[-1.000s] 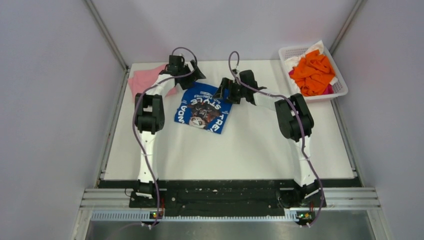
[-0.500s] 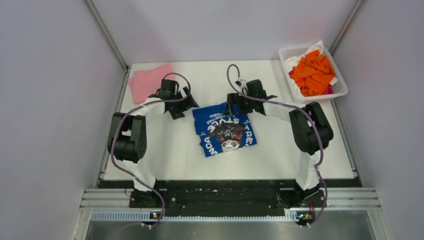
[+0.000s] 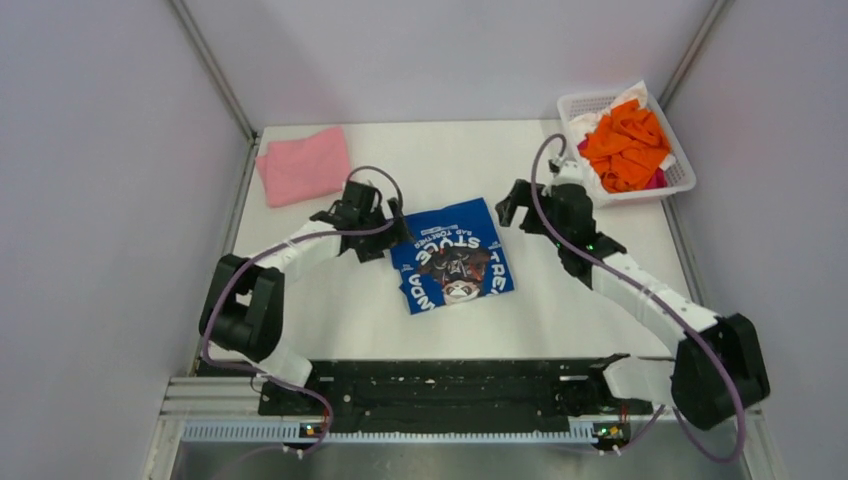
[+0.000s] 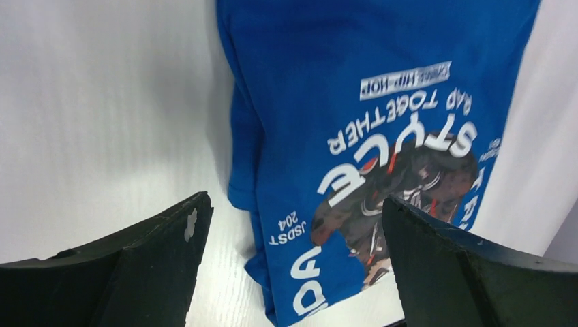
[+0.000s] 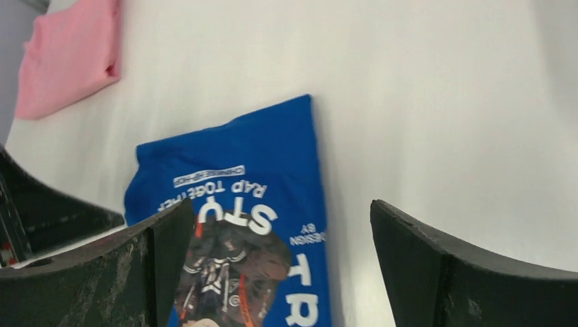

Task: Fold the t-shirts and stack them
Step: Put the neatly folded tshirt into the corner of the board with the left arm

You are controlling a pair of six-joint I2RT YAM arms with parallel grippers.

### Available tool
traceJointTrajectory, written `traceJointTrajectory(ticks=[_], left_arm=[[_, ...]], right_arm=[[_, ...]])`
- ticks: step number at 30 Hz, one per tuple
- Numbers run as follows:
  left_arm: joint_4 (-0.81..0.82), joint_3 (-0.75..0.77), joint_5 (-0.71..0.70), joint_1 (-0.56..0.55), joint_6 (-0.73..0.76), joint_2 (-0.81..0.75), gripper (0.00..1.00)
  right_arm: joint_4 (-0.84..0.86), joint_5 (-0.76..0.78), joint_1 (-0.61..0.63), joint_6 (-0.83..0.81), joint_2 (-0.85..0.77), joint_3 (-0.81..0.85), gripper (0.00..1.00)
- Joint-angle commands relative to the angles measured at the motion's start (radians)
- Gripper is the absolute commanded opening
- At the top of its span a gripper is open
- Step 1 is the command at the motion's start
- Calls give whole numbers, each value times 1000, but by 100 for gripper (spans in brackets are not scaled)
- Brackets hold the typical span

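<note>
Folded blue t-shirt mid-surface, both sets of fingers spread wide and empty.

The white surface (image 3: 560, 300) carries the blue t-shirt (image 3: 452, 255), folded into a tilted rectangle near its middle with the print and white lettering facing up. At the far right corner the white basket (image 3: 683, 182) holds crumpled orange t-shirts (image 3: 625, 140). At the far left corner lies the folded pink t-shirt (image 3: 303, 165). The left fingers (image 4: 157, 252) hang over the blue shirt's left edge, wide apart, gripping nothing. The right fingers (image 5: 436, 272), near its far right corner, are equally wide and empty.

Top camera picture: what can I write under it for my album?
Open left gripper and right gripper flank the folded blue t-shirt; pink t-shirt lies far left.
</note>
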Motion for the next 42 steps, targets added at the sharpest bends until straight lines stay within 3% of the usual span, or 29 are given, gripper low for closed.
traceJointTrajectory(ticks=[1, 8, 15, 20, 24, 27, 28, 32, 36, 39, 42], left_arm=[[-5, -7, -42, -73, -44, 60, 99], [-34, 54, -70, -118, -68, 197, 96], [-64, 156, -73, -190, -102, 328, 78], [-286, 346, -299, -256, -150, 463, 64], [-419, 509, -404, -274, -154, 580, 41], [-508, 631, -472, -282, -141, 660, 7], [-538, 671, -499, -282, -137, 681, 0], [-646, 816, -675, -283, -103, 731, 0], [-654, 915, -921, -274, 0, 722, 0], [-582, 963, -1045, -254, 143, 694, 0], [-398, 933, -1155, -233, 360, 671, 0]], right_arm=[[24, 256, -36, 113, -188, -127, 99], [-15, 304, -54, 97, -311, -175, 99], [-17, 320, -58, 95, -307, -183, 99], [-2, 350, -63, 94, -315, -200, 99], [-3, 365, -71, 89, -315, -206, 99], [-3, 383, -78, 79, -319, -212, 99], [-3, 391, -79, 76, -319, -213, 99], [1, 412, -88, 68, -317, -219, 99], [18, 412, -94, 59, -311, -225, 99], [25, 417, -96, 52, -304, -227, 99], [31, 421, -99, 46, -296, -227, 99]])
